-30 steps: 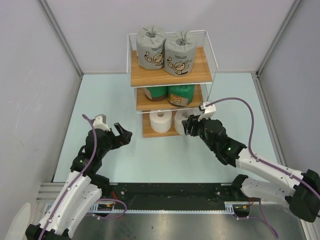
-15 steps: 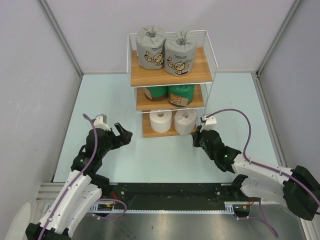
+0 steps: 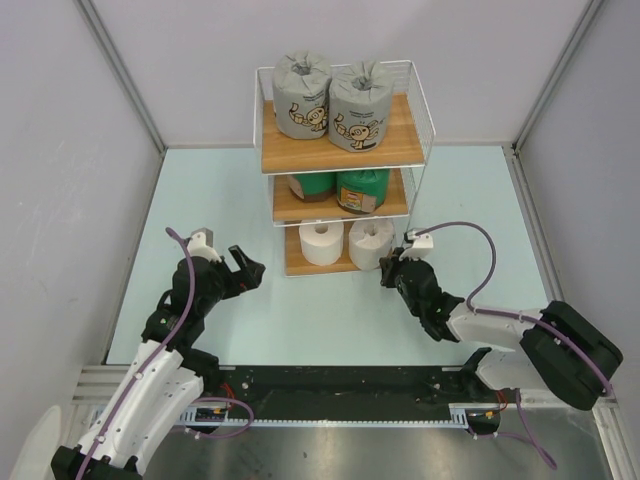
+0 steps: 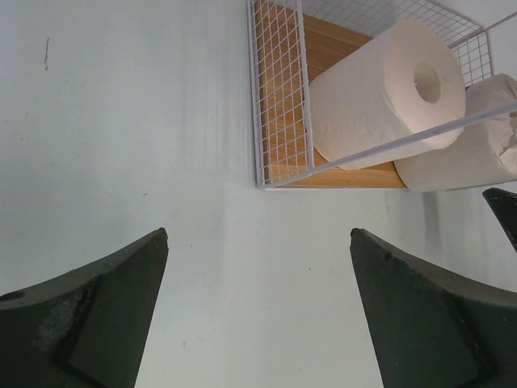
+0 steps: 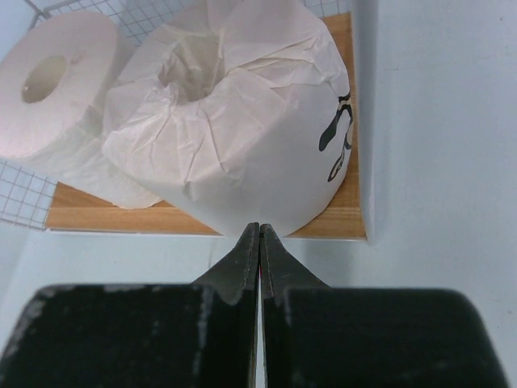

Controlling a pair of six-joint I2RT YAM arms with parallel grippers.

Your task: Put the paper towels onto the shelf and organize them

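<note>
The shelf (image 3: 400, 140) stands at the back of the table with paper towels on all three boards. Two grey cartoon-print rolls (image 3: 302, 95) stand on top, two dark green rolls (image 3: 362, 188) in the middle, two white rolls (image 3: 321, 242) at the bottom. My right gripper (image 3: 390, 270) is shut and empty just in front of the bottom tier's right corner. Its tips (image 5: 259, 226) point at the lower edge of the wrapped white roll (image 5: 234, 129); whether they touch it I cannot tell. My left gripper (image 4: 258, 232) hangs open and empty, left of the shelf's bottom board (image 4: 323, 48).
Grey walls close in the table on the left, back and right. The pale table surface (image 3: 320, 320) stretches between the shelf and the arm bases. The shelf's white wire side (image 4: 279, 89) faces my left gripper.
My right gripper has drawn back from the right white roll on the bottom tier and shut, leaving the roll on the board. The left arm has not moved.
</note>
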